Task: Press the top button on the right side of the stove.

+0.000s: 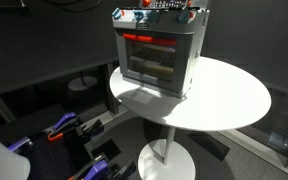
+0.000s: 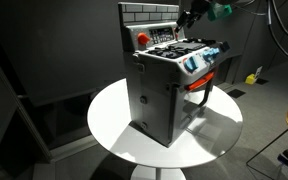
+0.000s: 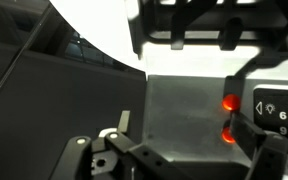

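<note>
The stove (image 1: 159, 55) is a small grey toy oven with a glass door and a red bar. It stands on a round white table (image 1: 234, 100) in both exterior views, and its side faces the camera in an exterior view (image 2: 164, 90). My gripper (image 2: 189, 17) hangs above the stove's back top edge. In the wrist view the grey stove surface (image 3: 179, 100) fills the middle, with two glowing red buttons, the upper (image 3: 229, 102) and the lower (image 3: 227, 135), beside a keypad (image 3: 281, 110). My gripper (image 3: 189, 125) is open and empty, its right finger between the two buttons.
The table edge (image 2: 109, 120) drops to a dark floor. Blue and orange clamps (image 1: 59, 128) are fixed to the dark robot base beside the table. A yellow object (image 2: 254, 77) sits on the floor behind. A tiled backsplash (image 2: 149, 12) rises at the stove's rear.
</note>
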Robot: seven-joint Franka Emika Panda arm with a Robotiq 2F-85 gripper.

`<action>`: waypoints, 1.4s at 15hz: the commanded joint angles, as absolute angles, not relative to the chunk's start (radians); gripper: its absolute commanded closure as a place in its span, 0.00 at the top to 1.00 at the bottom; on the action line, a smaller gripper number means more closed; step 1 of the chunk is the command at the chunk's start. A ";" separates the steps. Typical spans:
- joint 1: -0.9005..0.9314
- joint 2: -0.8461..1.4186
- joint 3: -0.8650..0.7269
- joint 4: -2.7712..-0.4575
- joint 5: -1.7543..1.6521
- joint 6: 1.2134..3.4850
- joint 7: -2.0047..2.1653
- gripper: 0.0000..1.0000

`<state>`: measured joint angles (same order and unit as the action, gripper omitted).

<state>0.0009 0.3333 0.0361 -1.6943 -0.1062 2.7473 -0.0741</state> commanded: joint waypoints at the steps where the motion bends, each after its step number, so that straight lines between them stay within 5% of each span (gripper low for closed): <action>1: -0.012 0.361 0.047 -1.642 -0.070 2.736 -0.123 1.00; 21: -0.001 0.008 0.074 -1.951 0.144 2.470 -0.126 1.00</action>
<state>-0.0048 0.1131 0.0853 -1.8661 0.1172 2.5469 -0.1225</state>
